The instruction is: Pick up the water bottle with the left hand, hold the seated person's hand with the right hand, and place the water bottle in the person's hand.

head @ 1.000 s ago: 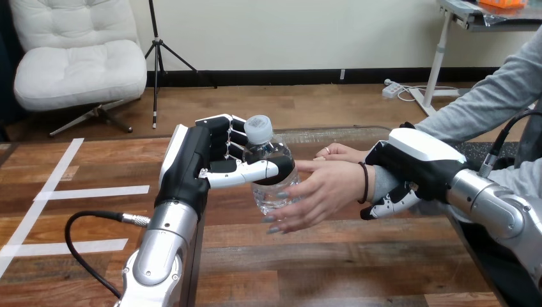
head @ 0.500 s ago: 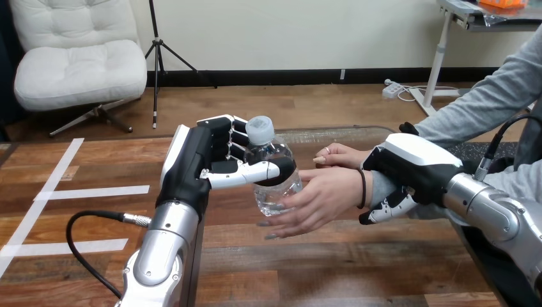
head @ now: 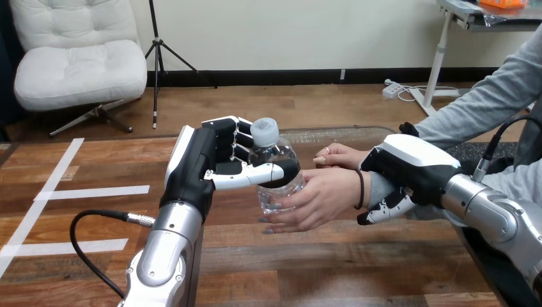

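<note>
A clear water bottle [head: 276, 167] with a white cap is held upright above the table, with my left hand [head: 214, 163] shut on it, thumb across its front and fingers behind it. The person's hand [head: 316, 198] reaches in from the right, its fingers curling round the bottle's lower part. My right hand [head: 409, 169] is curled round the person's wrist, thumb under it. The person's other hand [head: 339, 155] is close behind.
The wooden table [head: 287, 268] stretches in front, bare near its front edge. A black cable [head: 96, 220] loops beside my left forearm. White tape strips [head: 77, 192] mark the table at the left.
My left hand has carried the bottle a little right, into the person's hand. The person's fingers have closed further round the bottle. My right hand has stayed nearly still on the wrist.
</note>
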Tool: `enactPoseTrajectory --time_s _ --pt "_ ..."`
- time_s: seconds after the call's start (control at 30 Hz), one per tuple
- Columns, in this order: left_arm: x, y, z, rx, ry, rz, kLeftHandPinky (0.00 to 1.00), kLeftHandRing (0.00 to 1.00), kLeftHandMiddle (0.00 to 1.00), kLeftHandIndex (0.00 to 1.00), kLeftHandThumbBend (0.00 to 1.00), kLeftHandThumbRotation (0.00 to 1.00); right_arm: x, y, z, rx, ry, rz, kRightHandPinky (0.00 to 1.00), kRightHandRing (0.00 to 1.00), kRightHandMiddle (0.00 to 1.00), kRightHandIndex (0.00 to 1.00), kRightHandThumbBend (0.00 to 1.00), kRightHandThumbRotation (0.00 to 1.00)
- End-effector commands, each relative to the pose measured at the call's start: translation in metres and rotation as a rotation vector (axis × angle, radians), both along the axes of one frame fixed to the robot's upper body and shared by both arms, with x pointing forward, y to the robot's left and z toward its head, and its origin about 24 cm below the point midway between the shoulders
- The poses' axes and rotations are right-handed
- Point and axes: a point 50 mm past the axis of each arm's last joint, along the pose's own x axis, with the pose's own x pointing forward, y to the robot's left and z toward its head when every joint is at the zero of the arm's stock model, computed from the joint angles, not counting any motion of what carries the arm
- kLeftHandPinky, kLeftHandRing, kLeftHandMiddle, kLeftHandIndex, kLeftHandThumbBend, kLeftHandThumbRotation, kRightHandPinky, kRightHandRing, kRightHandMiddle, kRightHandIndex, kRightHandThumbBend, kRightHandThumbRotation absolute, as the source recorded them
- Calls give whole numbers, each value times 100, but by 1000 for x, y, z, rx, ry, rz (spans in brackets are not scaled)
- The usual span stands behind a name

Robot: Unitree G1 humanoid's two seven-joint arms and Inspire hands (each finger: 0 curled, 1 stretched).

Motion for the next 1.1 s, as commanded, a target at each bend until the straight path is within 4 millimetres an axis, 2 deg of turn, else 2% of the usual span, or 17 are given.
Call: enactPoseTrajectory --time_s 0.0,1.07 --pt "13 -13 32 -10 -131 -40 31 36 40 40 85 0 22 15 41 56 -146 26 17 21 27 28 62 0" --pt "13 -21 28 -8 -105 -60 31 36 40 40 84 0 23 22 42 67 -137 36 17 21 27 28 60 0"
